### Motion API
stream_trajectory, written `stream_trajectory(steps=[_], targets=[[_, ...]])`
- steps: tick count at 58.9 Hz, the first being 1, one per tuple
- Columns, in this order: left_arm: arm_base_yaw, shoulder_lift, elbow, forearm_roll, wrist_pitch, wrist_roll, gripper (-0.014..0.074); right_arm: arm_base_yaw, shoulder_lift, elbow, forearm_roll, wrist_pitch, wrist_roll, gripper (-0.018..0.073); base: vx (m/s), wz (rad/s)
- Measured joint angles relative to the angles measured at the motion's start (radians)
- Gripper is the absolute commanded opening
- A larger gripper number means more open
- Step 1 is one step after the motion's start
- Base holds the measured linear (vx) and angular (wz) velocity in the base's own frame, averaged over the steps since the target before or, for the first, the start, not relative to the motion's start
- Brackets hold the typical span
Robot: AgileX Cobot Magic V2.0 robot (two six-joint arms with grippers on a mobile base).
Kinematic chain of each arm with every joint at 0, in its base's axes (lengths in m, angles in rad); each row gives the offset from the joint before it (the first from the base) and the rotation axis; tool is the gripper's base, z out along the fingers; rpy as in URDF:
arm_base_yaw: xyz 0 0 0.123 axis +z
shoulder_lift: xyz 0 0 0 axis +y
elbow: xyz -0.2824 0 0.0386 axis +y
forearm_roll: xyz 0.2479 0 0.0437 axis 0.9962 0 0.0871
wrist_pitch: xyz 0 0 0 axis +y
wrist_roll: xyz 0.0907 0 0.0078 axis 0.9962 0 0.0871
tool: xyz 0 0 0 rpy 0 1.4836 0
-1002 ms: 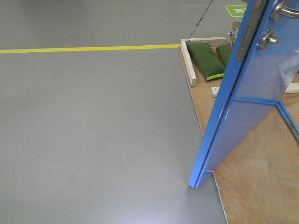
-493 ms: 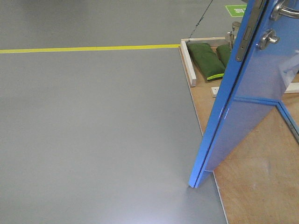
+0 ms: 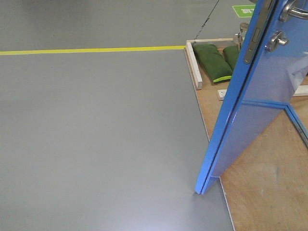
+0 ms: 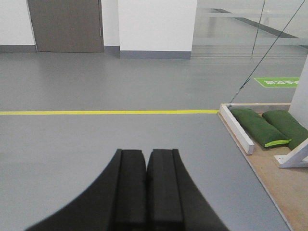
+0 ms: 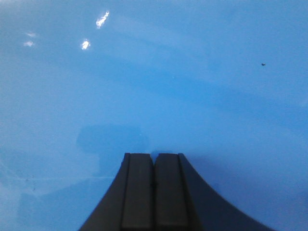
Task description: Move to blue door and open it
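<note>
the grey floor (image 3: 96, 134) was the biggest thing we saw, filling the left and middle of the front view. next came the blue door (image 3: 260, 110), standing at the right of that view, swung out so that its narrow edge faced us, its lower corner at the seam where the floor met the plywood platform (image 3: 269, 187). in the right wrist view the door's glossy blue face filled the whole picture. the platform lay under and behind the door, bare wood to the right of the floor.

in the left wrist view a white wall (image 4: 156, 24) and a dark brown door (image 4: 65, 24) stood far off across the floor. a yellow line (image 3: 91, 49) ran across the floor and ended at the platform's far left corner. two green sandbags (image 3: 211, 62) lay side by side at the back of the platform, just beside a white wooden batten (image 3: 194, 65) along its edge. a green floor sign (image 3: 243, 9) showed beyond them.

the left gripper (image 4: 146, 161) pointed out over open floor, well apart from the door, its fingers pressed together with nothing between them. the right gripper (image 5: 154, 161) faced the door panel, fingers likewise pressed together and holding nothing; we could not tell whether the tips touched the panel.

smallest were the door fittings: a silver lever handle (image 3: 293, 9) at the top right, the round silver lock (image 3: 277, 40) just below it, and a metal latch plate (image 3: 252, 38) set in the door's edge.
</note>
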Motion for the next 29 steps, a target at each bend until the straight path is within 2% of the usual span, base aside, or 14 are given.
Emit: stream_trajectory(steps=[29], targets=[[0.0, 0.0, 0.0, 0.0, 0.0, 0.0, 0.0073, -0.001, 0.0, 0.0, 0.001, -0.001, 0.0, -0.0001, 0.01, 0.02]])
